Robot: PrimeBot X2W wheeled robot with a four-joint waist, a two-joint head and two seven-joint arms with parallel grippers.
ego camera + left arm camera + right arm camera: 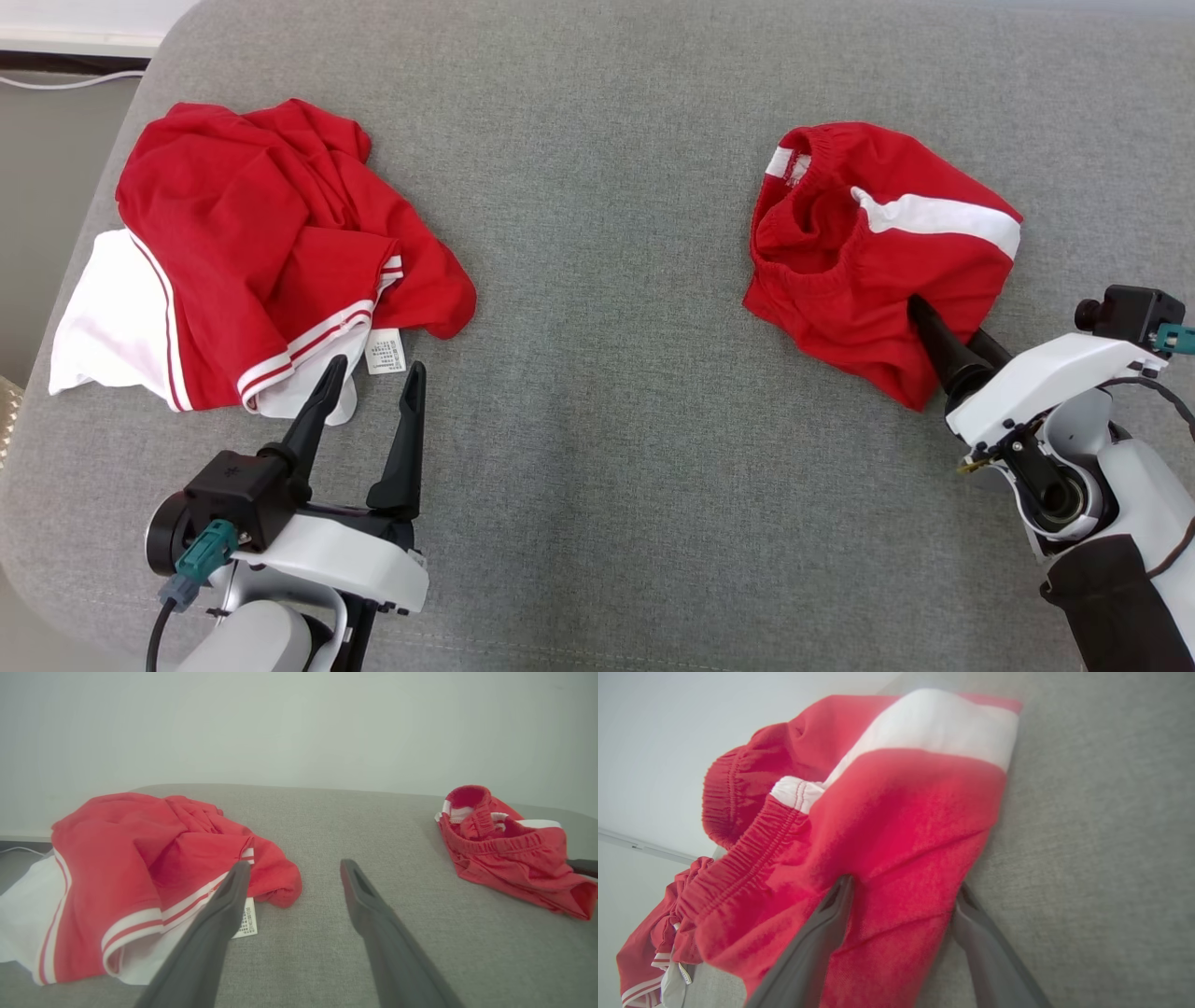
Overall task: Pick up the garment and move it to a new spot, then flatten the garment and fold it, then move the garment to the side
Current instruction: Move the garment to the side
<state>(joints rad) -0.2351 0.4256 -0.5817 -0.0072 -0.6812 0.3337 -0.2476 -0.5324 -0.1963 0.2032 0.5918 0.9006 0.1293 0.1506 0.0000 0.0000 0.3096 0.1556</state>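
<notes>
- A wide grey cushion filled the scene, its woven cover smooth, with a pale wall behind its far edge.
- A pair of red shorts lay crumpled on the cushion's right half. The elastic waistband gaped open toward the far edge, and a broad white stripe ran across the top.
- The right gripper reached in from the cushion's near right corner with its two dark fingers spread apart, released rather than clenched. They straddled a fold at the near hem of the shorts: one finger lay on top of the red cloth, and the other sat at its edge, partly tucked under.
- From the right wrist, that fold of red fabric bulged between the two parted fingers.
- A red and white shirt sat in a loose heap on the cushion's left half, well apart from the shorts. It had striped cuffs, and a small white label poked out at its near side.
- The left gripper hung over the cushion's near left part, fingers wide open and holding nothing, their tips just beside the shirt's label and hem.
- A thin white cable ran along the floor beyond the cushion's far left corner.
</notes>
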